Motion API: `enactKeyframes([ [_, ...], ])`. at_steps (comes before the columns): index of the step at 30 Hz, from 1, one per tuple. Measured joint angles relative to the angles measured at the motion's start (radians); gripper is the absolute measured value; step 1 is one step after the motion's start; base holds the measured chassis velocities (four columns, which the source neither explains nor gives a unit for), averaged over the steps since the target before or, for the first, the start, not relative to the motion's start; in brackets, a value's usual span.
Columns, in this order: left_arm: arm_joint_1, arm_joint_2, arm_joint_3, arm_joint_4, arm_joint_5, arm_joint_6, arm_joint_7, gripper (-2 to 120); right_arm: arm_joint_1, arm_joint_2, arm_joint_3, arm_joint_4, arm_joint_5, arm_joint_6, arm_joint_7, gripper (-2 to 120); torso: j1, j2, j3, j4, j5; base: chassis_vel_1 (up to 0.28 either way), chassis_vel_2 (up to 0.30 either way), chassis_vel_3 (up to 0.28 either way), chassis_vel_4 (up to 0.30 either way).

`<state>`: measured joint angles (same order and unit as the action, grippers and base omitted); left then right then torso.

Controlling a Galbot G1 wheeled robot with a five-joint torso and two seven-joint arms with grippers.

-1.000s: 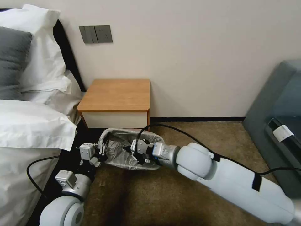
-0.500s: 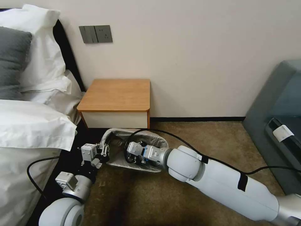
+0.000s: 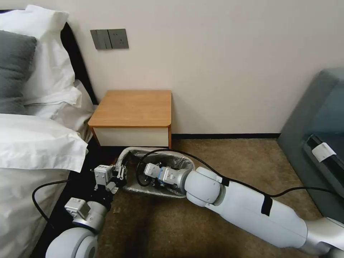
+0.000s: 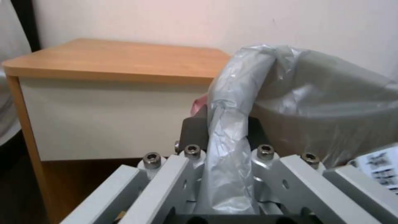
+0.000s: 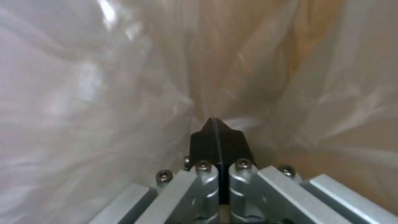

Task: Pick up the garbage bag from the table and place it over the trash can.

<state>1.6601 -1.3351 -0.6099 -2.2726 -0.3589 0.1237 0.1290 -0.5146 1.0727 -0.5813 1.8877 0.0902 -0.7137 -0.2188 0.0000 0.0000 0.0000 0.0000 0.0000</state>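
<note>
The grey, crinkly garbage bag (image 3: 179, 162) is draped over the rim of the trash can, which stands on the carpet in front of the table (image 3: 133, 107). Beige trash can wall (image 4: 315, 124) shows through the plastic in the left wrist view. My left gripper (image 3: 121, 172) is at the can's left rim, shut on a bunched fold of the bag (image 4: 230, 93) with a pinkish edge. My right gripper (image 3: 143, 177) reaches down inside the lined can. Its black fingertips (image 5: 215, 124) are pressed together, with bag film (image 5: 104, 93) all around them.
A bed with white linen (image 3: 32, 143) borders the left side. A grey-green sofa (image 3: 319, 122) stands at the right. The wall and black skirting (image 3: 222, 136) run behind the table. Brown carpet (image 3: 229, 157) lies open to the right of the can.
My right arm has pushed further left and deeper into the lined can. The can's rim has shifted slightly right, and my left gripper has followed a little while keeping its hold.
</note>
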Motion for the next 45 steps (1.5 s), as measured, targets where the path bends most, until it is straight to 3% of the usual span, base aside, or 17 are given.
enactKeyframes([
  [19,0.008,-0.013,0.004,-0.003,0.009,0.0,0.009,8,0.011,0.037,-0.017,-0.102,-0.027,-0.017,0.022,0,0.0,0.0,0.0,0.0,0.0,0.0,0.0,0.0,0.0],
  [35,0.009,-0.02,0.024,0.011,0.032,0.0,0.014,8,0.022,0.065,-0.031,-0.096,0.087,-0.018,0.129,0,0.0,0.0,0.0,-0.0001,0.0,0.0,0.0,0.0,0.0],
  [45,0.009,-0.02,0.022,0.016,0.035,-0.001,0.014,8,0.022,0.058,-0.042,-0.091,0.095,-0.018,0.142,0,0.0,0.0,0.0,0.0,0.0,0.0,0.0,0.0,0.0],
])
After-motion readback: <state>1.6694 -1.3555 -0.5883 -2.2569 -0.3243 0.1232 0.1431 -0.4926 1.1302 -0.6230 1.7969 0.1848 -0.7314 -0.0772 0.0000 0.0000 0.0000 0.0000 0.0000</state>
